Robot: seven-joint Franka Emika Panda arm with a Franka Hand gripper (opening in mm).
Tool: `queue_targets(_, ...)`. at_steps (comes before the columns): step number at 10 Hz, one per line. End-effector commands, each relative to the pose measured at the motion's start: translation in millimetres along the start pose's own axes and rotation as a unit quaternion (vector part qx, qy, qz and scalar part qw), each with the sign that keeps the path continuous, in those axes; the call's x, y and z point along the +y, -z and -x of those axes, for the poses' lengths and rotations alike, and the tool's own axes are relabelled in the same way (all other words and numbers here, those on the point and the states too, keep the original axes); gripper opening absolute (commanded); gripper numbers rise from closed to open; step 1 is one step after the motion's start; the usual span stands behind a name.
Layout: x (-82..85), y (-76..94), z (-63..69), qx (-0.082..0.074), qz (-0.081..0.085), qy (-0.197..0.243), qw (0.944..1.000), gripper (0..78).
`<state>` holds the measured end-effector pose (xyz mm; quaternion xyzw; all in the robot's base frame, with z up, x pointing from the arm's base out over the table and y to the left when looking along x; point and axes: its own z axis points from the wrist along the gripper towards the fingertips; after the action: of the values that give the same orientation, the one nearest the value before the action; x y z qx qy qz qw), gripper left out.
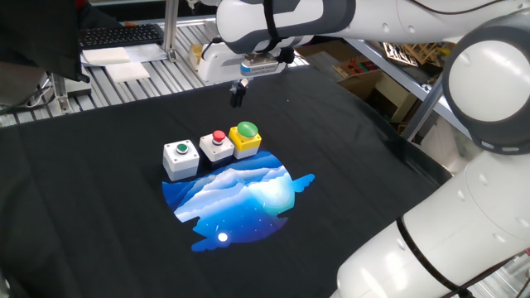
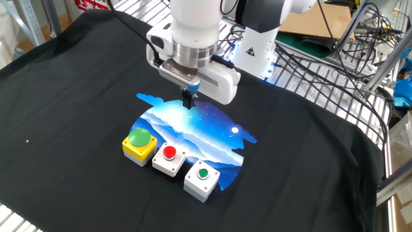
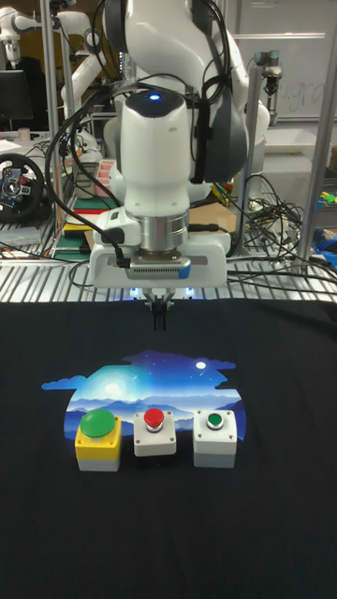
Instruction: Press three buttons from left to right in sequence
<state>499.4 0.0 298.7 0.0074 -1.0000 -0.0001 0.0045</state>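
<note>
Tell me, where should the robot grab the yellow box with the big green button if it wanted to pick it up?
Probably from straight above, with the fingers closing on two opposite flat side walls of the yellow box. Its green dome is round and would likely slip, while the walls are flat. The red-button box sits close on one side, so the two free faces look easiest. The gripper hangs above the mat.

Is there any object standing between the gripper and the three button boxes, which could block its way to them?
Nothing visible does. The gripper hangs above the blue mat, behind the row: yellow box with green dome, grey box with red button, grey box with green button. Only flat mat and black cloth lie between.
</note>
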Motion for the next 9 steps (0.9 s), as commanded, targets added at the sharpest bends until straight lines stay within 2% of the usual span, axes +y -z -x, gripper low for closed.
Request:
queue_targets(1,1.9,4.7,5.5,0.018,0.001,0.107,0.9941,0.0)
queue_targets(2,1.9,5.8,6.9,0.017,0.009,0.103,0.9945,0.0)
queue_targets(4,0.9,7.4,9.6,0.017,0.04,0.106,0.9935,0.0)
queue_targets(8,-0.5,9.4,13.3,0.017,0.035,0.112,0.9929,0.0)
queue_targets(9,-1.0,10.1,14.5,0.015,0.029,0.112,0.9931,0.0)
